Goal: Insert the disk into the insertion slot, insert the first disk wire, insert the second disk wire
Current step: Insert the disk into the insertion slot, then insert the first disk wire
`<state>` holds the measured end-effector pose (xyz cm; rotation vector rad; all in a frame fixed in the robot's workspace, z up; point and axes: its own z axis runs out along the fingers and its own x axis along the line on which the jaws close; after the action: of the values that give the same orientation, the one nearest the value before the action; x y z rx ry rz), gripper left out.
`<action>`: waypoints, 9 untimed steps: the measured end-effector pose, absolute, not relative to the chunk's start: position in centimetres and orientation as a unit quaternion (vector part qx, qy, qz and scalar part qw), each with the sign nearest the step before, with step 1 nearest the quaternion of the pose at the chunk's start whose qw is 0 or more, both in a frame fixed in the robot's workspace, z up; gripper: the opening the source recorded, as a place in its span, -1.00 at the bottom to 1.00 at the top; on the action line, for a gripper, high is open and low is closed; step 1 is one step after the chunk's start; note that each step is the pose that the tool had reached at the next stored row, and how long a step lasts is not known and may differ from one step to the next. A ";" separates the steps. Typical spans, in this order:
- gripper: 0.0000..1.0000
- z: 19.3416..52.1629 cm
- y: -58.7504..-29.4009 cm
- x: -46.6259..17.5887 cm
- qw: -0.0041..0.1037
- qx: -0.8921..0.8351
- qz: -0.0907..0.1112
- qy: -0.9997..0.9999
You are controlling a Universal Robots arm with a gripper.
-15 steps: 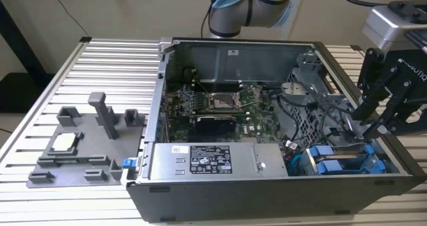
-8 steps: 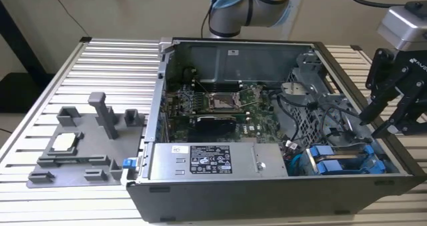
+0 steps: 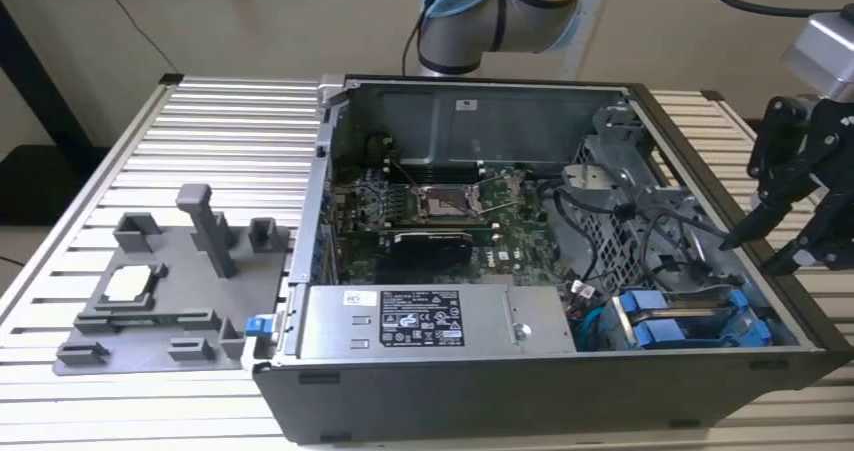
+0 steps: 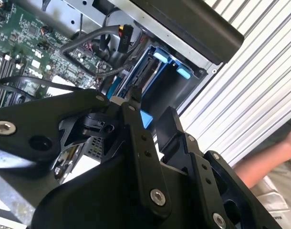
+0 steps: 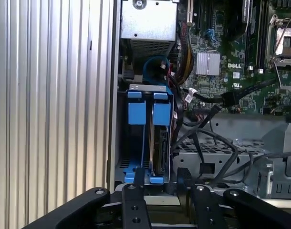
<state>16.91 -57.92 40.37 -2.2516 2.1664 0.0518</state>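
Gripper [image 3: 754, 254] open and empty beside the drive bay [image 5: 146, 88]

The fingers stand apart and hold nothing, above the case [image 3: 534, 396] wall on the exterior view's right. The disk [image 5: 160, 143] stands on edge in the bay, just beside an empty blue-latched slot. In the first wrist view it lies straight ahead of the finger gap, with its long axis running away from the gripper.

Quick count: one open case [image 3: 534, 401], one power supply [image 3: 427, 321], one motherboard [image 3: 427, 211], one blue-framed drive [image 5: 137, 113], one grey jig [image 3: 147, 316] on the worktop [image 3: 227, 131], one arm [image 3: 501, 11] with two fingers [image 5: 134, 206], and one person's hand [image 4: 272, 160].
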 end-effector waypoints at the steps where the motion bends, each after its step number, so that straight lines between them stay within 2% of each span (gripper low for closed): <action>1: -0.18 40.4 -57.9 17.1 0.007 -0.721 0.017 0.693; 9: -0.18 40.4 -57.9 18.2 0.003 -0.723 0.022 0.691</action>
<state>18.23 -57.88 40.35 -2.2666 2.1660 0.0700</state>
